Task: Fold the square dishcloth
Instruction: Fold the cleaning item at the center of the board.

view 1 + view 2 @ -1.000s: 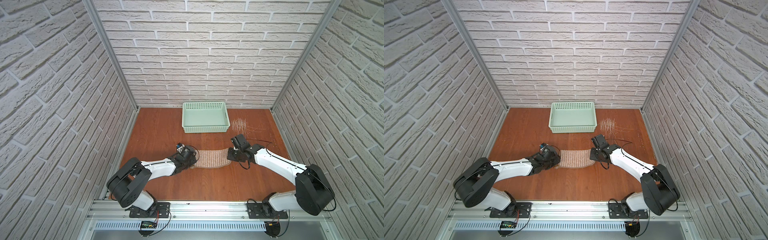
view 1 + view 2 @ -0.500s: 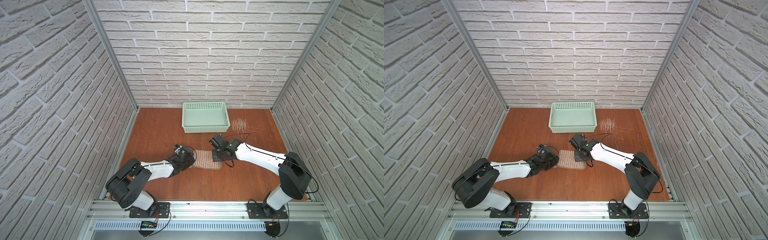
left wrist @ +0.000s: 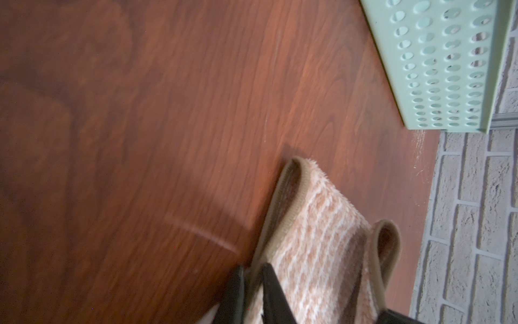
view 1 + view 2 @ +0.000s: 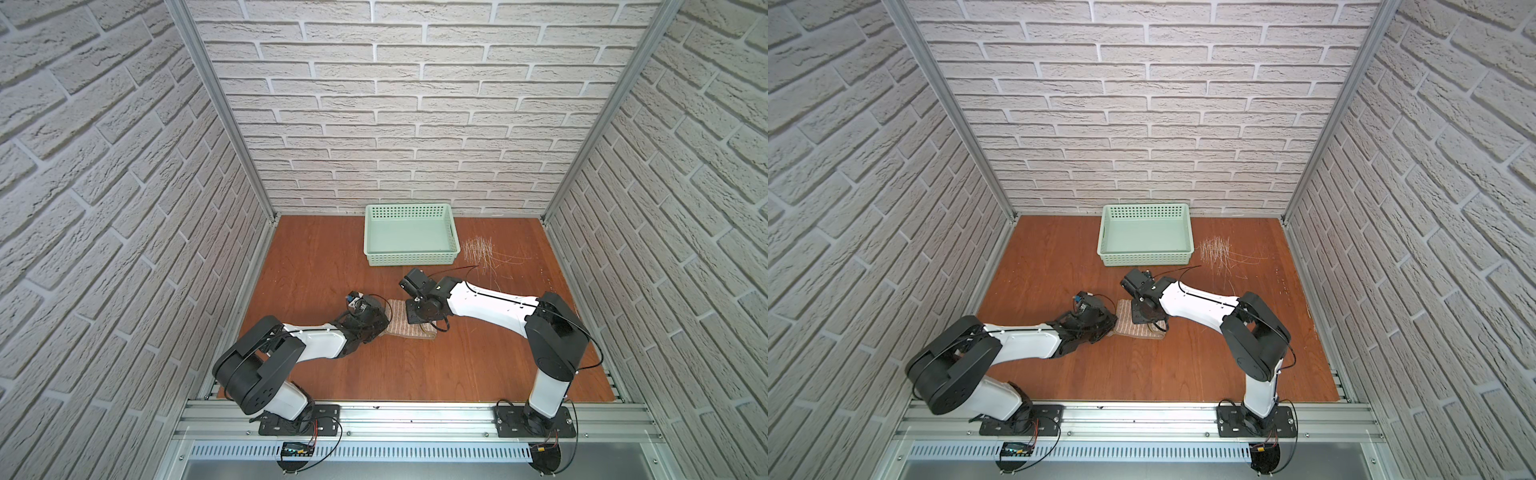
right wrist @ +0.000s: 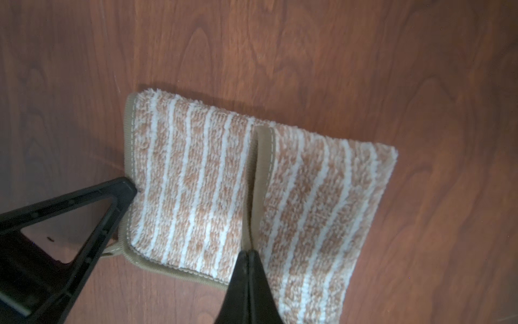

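On the table [image 4: 332,257], right fingers [image 5: 238,289] clamped on square dishcloth [image 5: 190,179] hem, left fingers [image 3: 276,297] pinching its edge

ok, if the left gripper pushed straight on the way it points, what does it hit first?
The square dishcloth: the left gripper pinches its hem, and the raised fold lies dead ahead. Past it comes table; the basket seems off-line, depth unclear.

You count one square dishcloth [image 4: 411,328], one mint-green basket [image 4: 411,258], one wooden table [image 4: 332,257] and one patch of pale scratches [image 4: 478,249]. You have two arms, one left arm [image 4: 320,345] and one right arm [image 4: 490,301], and two grippers, one left gripper [image 3: 251,269] and one right gripper [image 5: 248,252], each with two fingers [image 3: 273,294].
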